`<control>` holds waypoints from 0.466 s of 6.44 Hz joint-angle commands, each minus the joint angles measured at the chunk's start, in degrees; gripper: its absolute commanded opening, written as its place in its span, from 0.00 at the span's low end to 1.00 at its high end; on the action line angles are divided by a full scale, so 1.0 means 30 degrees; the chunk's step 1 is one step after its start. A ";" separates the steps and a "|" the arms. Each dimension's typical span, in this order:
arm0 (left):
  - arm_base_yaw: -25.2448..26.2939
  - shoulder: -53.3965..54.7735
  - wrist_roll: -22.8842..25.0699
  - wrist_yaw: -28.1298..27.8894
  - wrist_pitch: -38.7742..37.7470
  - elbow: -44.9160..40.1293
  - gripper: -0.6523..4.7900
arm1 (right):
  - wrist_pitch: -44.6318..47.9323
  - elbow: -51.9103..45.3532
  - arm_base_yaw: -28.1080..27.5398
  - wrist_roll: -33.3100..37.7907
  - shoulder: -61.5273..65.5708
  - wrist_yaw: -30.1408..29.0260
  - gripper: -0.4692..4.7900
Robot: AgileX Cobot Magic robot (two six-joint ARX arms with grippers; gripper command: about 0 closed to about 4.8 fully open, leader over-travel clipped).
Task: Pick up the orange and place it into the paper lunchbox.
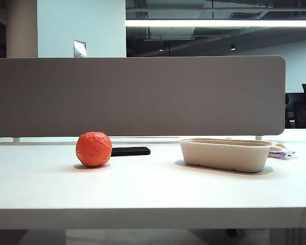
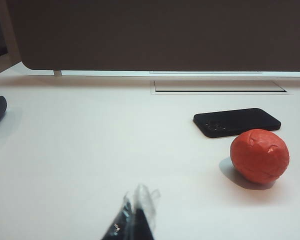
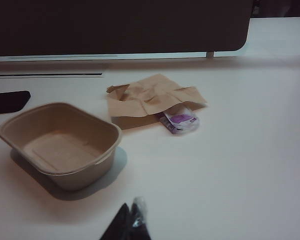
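Nearest to my left wrist camera is my left end effector (image 2: 135, 220), its dark fingertips pressed together with a scrap of clear film on them, closed on nothing and hanging above bare desk (image 2: 90, 165). My right end effector (image 3: 130, 222) shows the same way in its own wrist view: tips meeting in a point, closed and empty, near the paper lunchbox (image 3: 60, 145). Neither arm appears in the exterior view.

By my reading the task has not started; this is the step before the reach. The orange (image 1: 94, 149) rests on the desk on the left side, untouched, with the black phone (image 1: 130, 151) lying flat just beyond it, close but apart as far as I can tell. The lunchbox sits well apart from it on the right.

My left end effector is the natural one for the pick, since the orange is on its side. The next move calls for opening the fingers wide enough to span the ball, approaching it from the near side, and closing around its middle without nudging the phone. Being round with a crinkled, glossy skin, it may roll or slip if I close off-centre.

The lunchbox is empty; I can see its bare beige floor. Beyond it lies a crumpled brown paper bag (image 3: 152, 97) with a small purple packet (image 3: 181, 120) at its edge, both outside the tray.
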 commanded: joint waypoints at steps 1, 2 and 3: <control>0.0044 -0.0066 -0.0051 -0.0066 -0.0022 -0.0029 0.11 | 0.0350 -0.0051 0.0015 -0.0036 -0.0007 0.0087 0.08; 0.0044 -0.0073 -0.0109 -0.0066 0.0000 -0.0029 0.11 | 0.0364 -0.0044 0.0015 -0.0029 -0.0015 0.0080 0.08; 0.0044 -0.0066 -0.0131 -0.0066 0.0000 0.0007 0.11 | 0.0452 0.0175 0.0015 0.0022 -0.0007 0.0087 0.08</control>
